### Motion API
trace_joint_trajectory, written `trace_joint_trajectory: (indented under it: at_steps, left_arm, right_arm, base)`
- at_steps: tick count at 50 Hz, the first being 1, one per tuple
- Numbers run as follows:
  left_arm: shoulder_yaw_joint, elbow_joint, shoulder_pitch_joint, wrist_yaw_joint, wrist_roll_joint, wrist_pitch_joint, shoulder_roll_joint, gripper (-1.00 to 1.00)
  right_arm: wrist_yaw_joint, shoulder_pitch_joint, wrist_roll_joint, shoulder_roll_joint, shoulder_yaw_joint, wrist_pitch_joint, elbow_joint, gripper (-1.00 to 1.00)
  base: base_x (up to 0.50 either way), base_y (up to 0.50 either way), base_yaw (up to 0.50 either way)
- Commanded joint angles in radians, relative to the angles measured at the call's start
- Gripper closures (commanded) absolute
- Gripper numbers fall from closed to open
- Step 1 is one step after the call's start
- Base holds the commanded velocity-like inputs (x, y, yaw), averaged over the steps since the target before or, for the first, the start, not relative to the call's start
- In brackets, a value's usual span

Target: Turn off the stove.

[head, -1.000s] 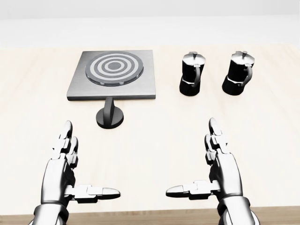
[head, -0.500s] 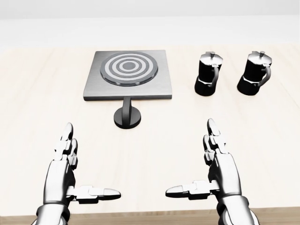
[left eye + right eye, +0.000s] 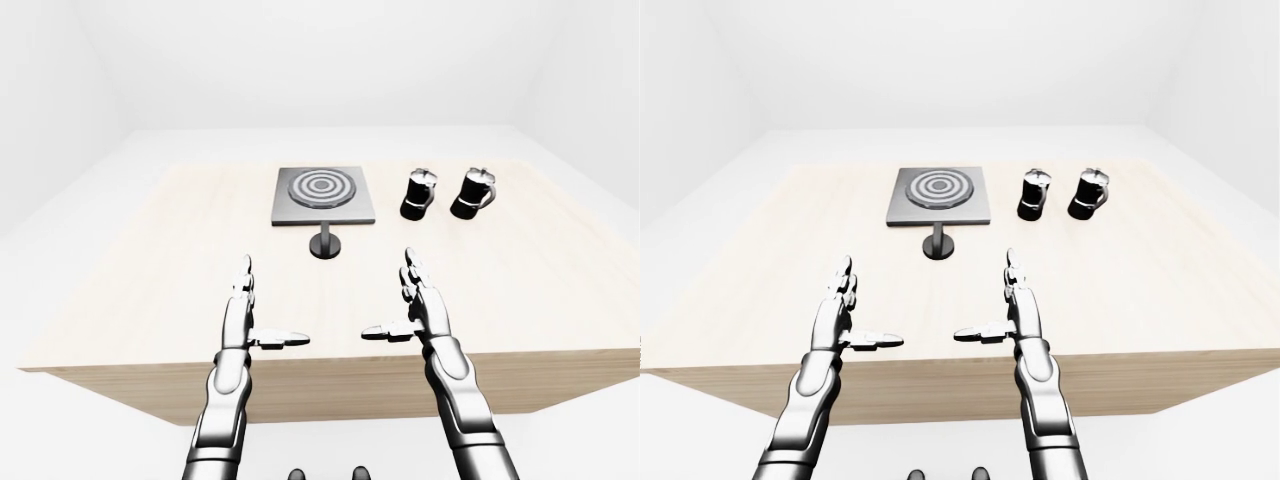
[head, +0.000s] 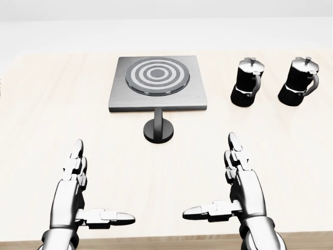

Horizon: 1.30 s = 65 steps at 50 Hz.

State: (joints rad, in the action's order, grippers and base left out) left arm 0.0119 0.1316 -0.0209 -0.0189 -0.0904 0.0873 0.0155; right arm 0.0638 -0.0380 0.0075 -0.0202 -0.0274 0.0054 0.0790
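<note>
While both hands' fingers point(image 4: 238, 156) were spread wide, holding nothing, two moka pots point(image 4: 247, 82) stood beyond them, lids closed.

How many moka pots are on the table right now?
2. One moka pot stands just right of the stove in the head view; the other moka pot stands further right, near the edge. None appears hidden.
</note>
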Motion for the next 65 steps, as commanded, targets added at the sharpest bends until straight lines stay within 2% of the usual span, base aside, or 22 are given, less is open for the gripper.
trace_joint_trajectory:
  at_steps: [1, 2, 5, 12, 15, 21, 36, 37, 53, 56, 58, 65]
  left_arm:
    - [0.002, 0.002, -0.003, -0.001, 0.001, 0.0, -0.001, -1.0]
    - [0.002, 0.004, -0.004, -0.001, 0.002, 0.0, -0.001, -1.0]
    - [0.003, -0.003, -0.003, -0.001, 0.005, 0.0, -0.001, -1.0]
    - [0.001, 0.009, -0.001, -0.004, 0.001, 0.0, 0.0, -1.0]
    - [-0.002, -0.008, 0.008, -0.003, -0.002, 0.0, -0.002, -1.0]
    - [-0.001, -0.007, 0.006, -0.003, -0.002, 0.0, -0.002, -1.0]
    - [-0.002, -0.007, 0.007, -0.003, -0.003, 0.0, -0.002, -1.0]
    - [-0.001, -0.001, 0.004, -0.004, -0.003, 0.0, -0.002, -1.0]
    - [-0.005, -0.02, 0.012, -0.007, -0.009, 0.0, -0.003, -1.0]
    - [-0.004, -0.015, 0.009, -0.007, -0.008, 0.0, -0.003, -1.0]
    - [-0.004, -0.008, 0.007, -0.009, -0.009, 0.0, -0.003, -1.0]
    - [-0.004, -0.009, 0.006, -0.008, -0.008, 0.0, -0.003, -1.0]
  right_arm:
    - [-0.002, -0.001, -0.003, 0.0, 0.001, 0.005, -0.004, -1.0]
    - [-0.003, 0.0, -0.003, 0.001, 0.002, 0.008, -0.008, -1.0]
    - [0.0, -0.003, -0.002, -0.001, 0.0, -0.006, 0.009, -1.0]
    - [-0.003, 0.002, -0.008, 0.001, 0.004, 0.012, -0.015, -1.0]
    - [0.001, -0.004, -0.008, -0.001, 0.002, -0.007, 0.011, -1.0]
    - [-0.003, -0.002, -0.013, 0.0, 0.005, 0.007, -0.003, -1.0]
    - [0.008, -0.007, -0.016, -0.002, 0.006, -0.011, 0.015, -1.0]
    - [0.007, -0.006, -0.017, -0.001, 0.008, -0.002, 0.006, -1.0]
    - [0.008, -0.004, -0.023, 0.0, 0.009, 0.007, -0.007, -1.0]
    - [0.009, -0.007, -0.022, -0.001, 0.006, -0.006, 0.01, -1.0]
    - [0.007, -0.006, -0.023, 0.0, 0.008, 0.007, -0.003, -1.0]
    - [-0.001, -0.009, -0.021, 0.0, 0.003, 0.009, 0.006, -1.0]
  base:
    - [0.0, 0.11, 0.0]
    - [0.01, 0.11, 0.0]
    - [0.01, 0.11, 0.0]
    - [0.01, 0.11, 0.0]
    - [0.01, 0.11, 0.0]
    - [0.01, 0.11, 0.0]
    - [0.0, 0.01, 0.0]
    - [0.0, 0.0, 0.0]
    - [0.35, 0.0, 0.0]
    - [0.38, 0.0, 0.0]
    - [0.36, 0.0, 0.0]
    - [0.25, 0.0, 0.0]
